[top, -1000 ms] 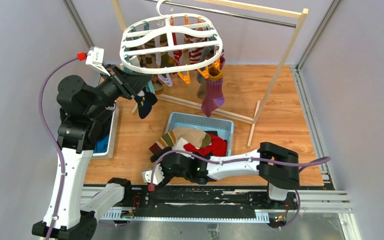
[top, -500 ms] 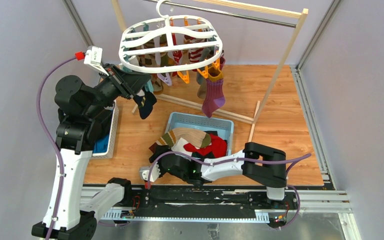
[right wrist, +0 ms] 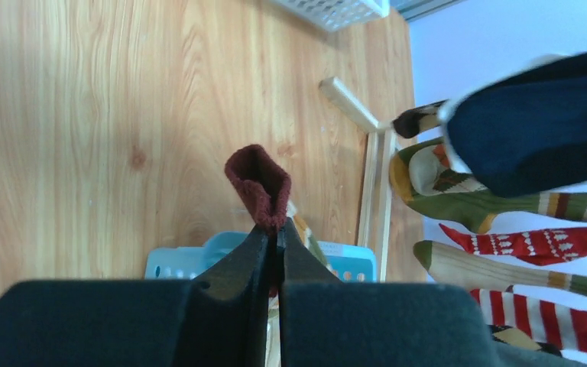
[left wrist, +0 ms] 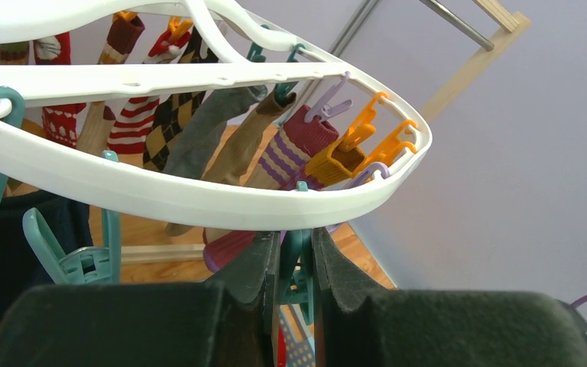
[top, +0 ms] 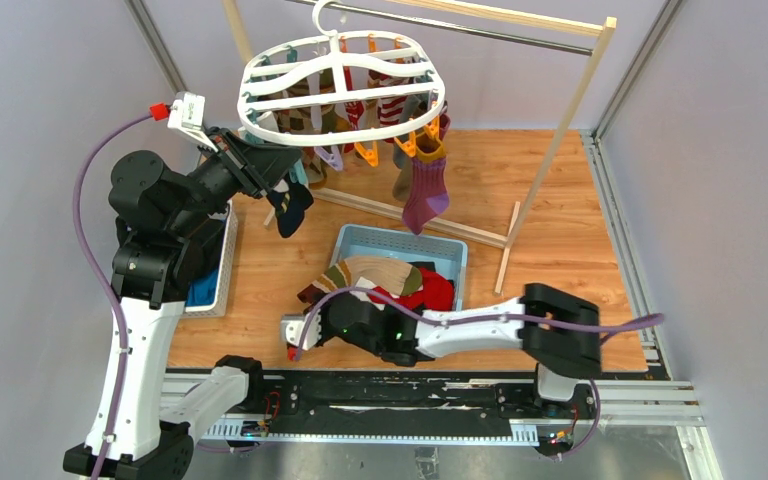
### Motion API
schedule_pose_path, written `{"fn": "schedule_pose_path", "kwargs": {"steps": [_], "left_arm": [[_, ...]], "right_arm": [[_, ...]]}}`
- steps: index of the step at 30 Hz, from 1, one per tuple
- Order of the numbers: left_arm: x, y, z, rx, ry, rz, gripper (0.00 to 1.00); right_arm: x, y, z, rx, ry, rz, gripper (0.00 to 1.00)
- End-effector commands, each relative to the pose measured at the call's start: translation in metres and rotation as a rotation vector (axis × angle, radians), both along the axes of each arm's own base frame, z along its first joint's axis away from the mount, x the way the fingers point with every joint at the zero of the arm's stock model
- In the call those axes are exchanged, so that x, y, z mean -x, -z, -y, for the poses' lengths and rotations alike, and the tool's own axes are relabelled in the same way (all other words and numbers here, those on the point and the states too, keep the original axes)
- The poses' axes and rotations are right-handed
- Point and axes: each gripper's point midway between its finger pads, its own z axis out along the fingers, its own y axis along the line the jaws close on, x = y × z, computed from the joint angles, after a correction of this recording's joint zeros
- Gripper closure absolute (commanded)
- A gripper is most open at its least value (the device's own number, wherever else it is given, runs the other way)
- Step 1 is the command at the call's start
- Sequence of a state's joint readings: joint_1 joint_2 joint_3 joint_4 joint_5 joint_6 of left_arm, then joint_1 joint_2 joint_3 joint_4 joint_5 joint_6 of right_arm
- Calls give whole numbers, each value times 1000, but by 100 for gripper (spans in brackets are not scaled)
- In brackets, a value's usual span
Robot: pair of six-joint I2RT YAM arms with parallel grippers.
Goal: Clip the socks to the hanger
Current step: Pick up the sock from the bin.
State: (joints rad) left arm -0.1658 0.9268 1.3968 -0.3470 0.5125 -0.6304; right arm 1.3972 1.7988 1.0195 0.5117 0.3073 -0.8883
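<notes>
The white oval hanger (top: 340, 85) hangs from the rail with several socks pegged under it, among them a purple sock (top: 425, 190) and a dark sock (top: 290, 205). My left gripper (top: 275, 180) is raised to the hanger's near-left rim (left wrist: 199, 202). It is shut on a teal peg (left wrist: 296, 256) that hangs below the rim. My right gripper (top: 310, 305) is low by the basket's near-left corner, shut on the maroon cuff (right wrist: 260, 183) of the striped beige-brown-green sock (top: 370, 272). That sock lies over a pile with a red sock (top: 430, 292).
A light blue basket (top: 400, 243) holds the loose socks at mid-table. A white basket (top: 222, 270) with blue cloth stands on the left. The wooden-posted rail (top: 560, 130) with its metal bar crosses the back, and its base bar (right wrist: 374, 176) lies on the wooden tabletop.
My right gripper has gone from open to shut, pinching the striped sock's maroon cuff, and its arm has shifted slightly. The left gripper stays on the teal peg.
</notes>
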Motion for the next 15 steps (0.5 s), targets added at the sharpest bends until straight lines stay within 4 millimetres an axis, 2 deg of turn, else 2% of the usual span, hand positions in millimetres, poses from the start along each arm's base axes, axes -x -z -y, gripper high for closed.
{"fn": "schedule_pose_path", "kwargs": {"steps": [1, 3, 6, 10, 15], "left_arm": [[6, -4, 2, -17, 22, 21, 94], [5, -4, 2, -14, 27, 20, 94], [5, -5, 4, -5, 36, 16, 94], [7, -7, 6, -1, 50, 19, 94], [6, -4, 9, 6, 74, 14, 95]], "right_arm": [[10, -98, 8, -267, 16, -335, 100], [12, -137, 16, -341, -4, -491, 100], [18, -169, 30, -406, -70, -698, 100], [19, -201, 50, -564, -125, -955, 100], [8, -230, 65, -794, -193, -1060, 100]]}}
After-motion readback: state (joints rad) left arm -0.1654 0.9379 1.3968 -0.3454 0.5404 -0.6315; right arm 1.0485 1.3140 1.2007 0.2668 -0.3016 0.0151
